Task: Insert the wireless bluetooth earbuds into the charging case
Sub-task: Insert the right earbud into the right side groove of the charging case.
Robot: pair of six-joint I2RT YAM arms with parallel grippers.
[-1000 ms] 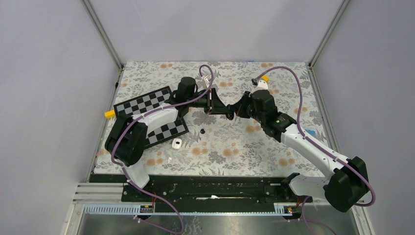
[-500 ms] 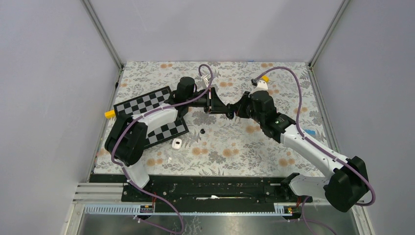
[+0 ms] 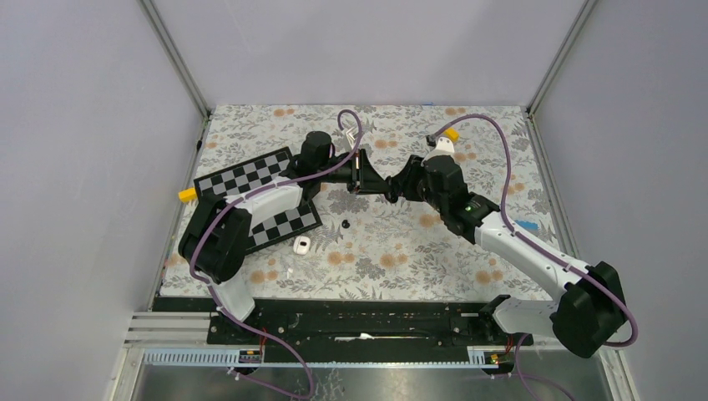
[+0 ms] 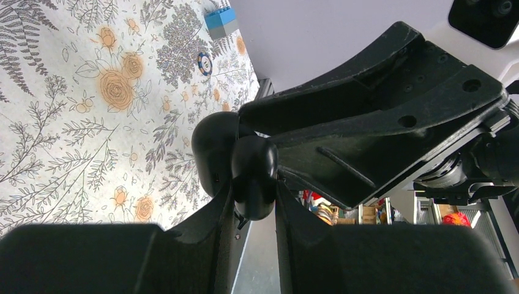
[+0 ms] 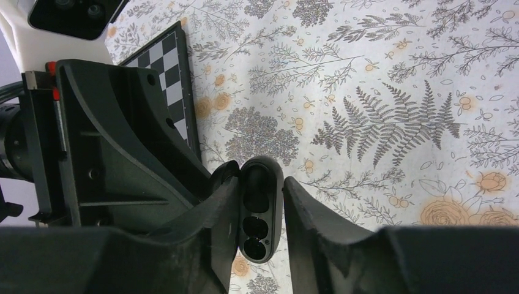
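My right gripper (image 3: 392, 186) is opening at a black charging case (image 5: 261, 208), open side facing the wrist camera with its dark sockets showing; the left gripper holds it above the floral mat. My left gripper (image 3: 373, 180) is shut on the black charging case, and this gripper (image 4: 254, 191) meets the right one tip to tip at mid-table. The case's open lid sits right beside its rounded black body (image 4: 213, 153). A small black piece (image 3: 345, 224), possibly an earbud, lies on the mat below the grippers.
A checkerboard (image 3: 250, 180) lies at the left under the left arm. A small white oval object (image 3: 302, 244) rests near its front corner. A blue block (image 4: 220, 21) sits far off near the right edge of the mat.
The right arm has shifted slightly left, its gripper opening at the case that the left gripper holds. The left arm has barely moved.
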